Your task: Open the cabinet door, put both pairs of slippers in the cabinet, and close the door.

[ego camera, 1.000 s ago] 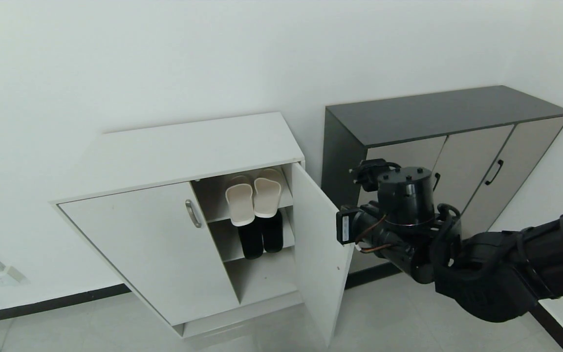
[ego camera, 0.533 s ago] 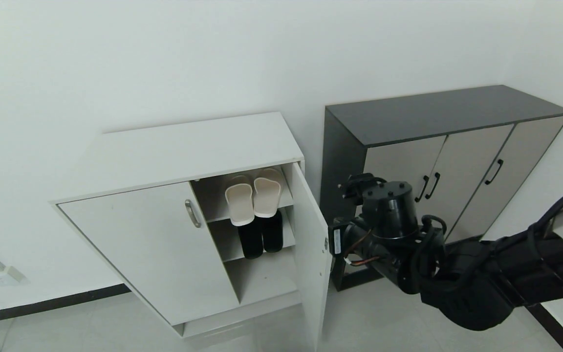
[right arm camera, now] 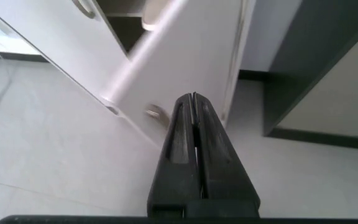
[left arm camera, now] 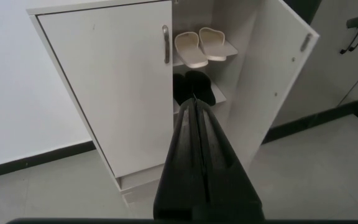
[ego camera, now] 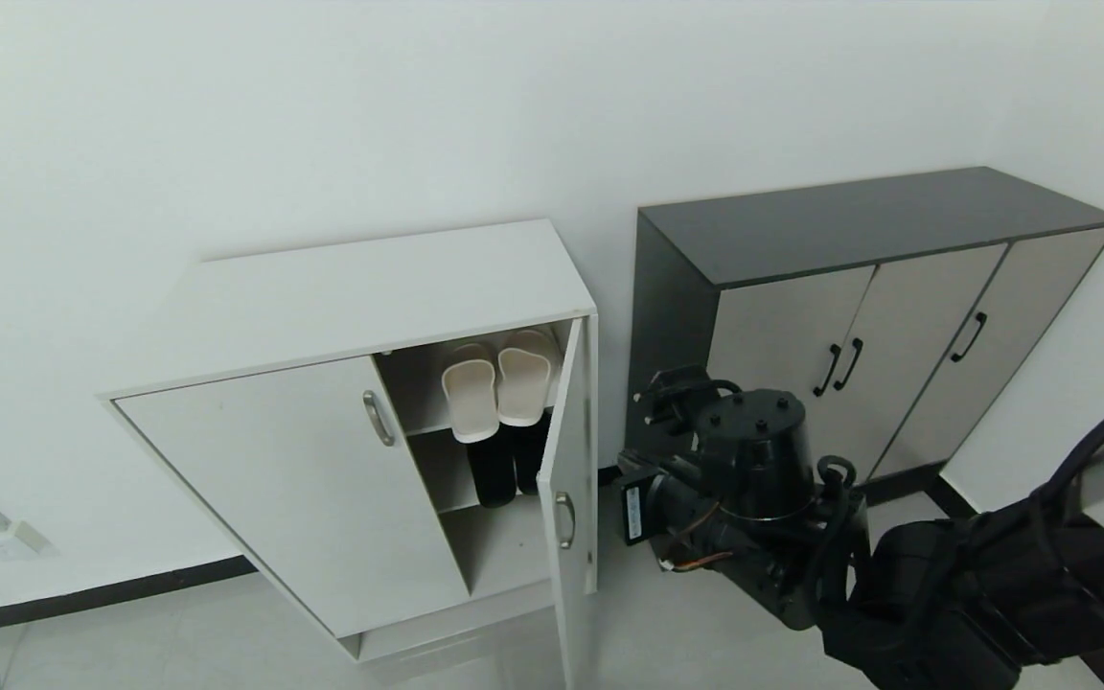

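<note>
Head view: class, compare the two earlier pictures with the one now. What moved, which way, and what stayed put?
The right door of the white cabinet swung from wide open toward shut and is now only partly open. The right gripper, shut, followed it leftward and lower, near the door's outer face. Nothing was grasped or released. The white slippers, black slippers and left door stayed as they were.
</note>
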